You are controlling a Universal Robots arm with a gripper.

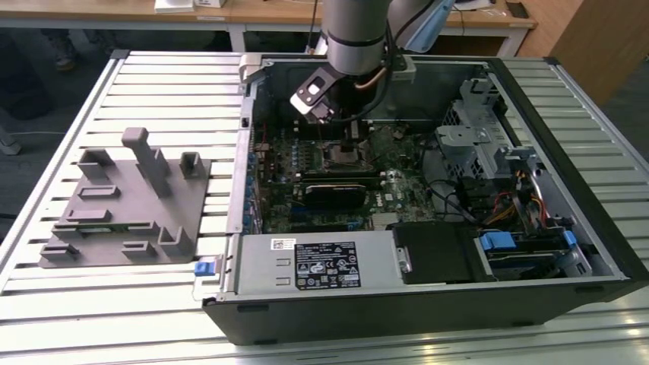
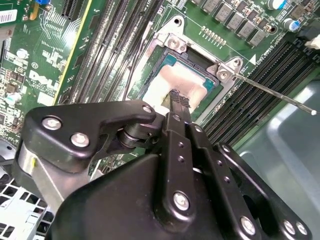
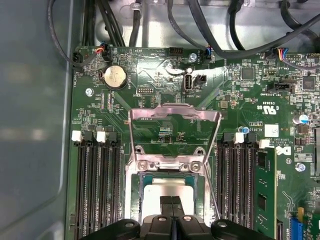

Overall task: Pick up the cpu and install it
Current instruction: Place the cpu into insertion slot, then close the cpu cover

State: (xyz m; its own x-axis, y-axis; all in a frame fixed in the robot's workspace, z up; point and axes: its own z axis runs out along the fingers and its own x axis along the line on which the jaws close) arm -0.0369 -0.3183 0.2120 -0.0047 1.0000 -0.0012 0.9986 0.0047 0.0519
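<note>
Gripper clenched, fingers pressed together; cpu flat in socket right under tips.

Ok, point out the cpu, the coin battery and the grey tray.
cpu (image 3: 167, 186), first wrist view, shiny metal top.
coin battery (image 3: 114, 76), first wrist view, its flat face.
grey tray (image 1: 121, 207), exterior view, bare base plate.

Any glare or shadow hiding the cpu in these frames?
Second wrist view: glare washes the cpu top pale pink-white, and the gripper overlaps its near edge. First wrist view: milder sheen on the cpu. Exterior view: even light on the table, the computer case interior dimmer.
</note>
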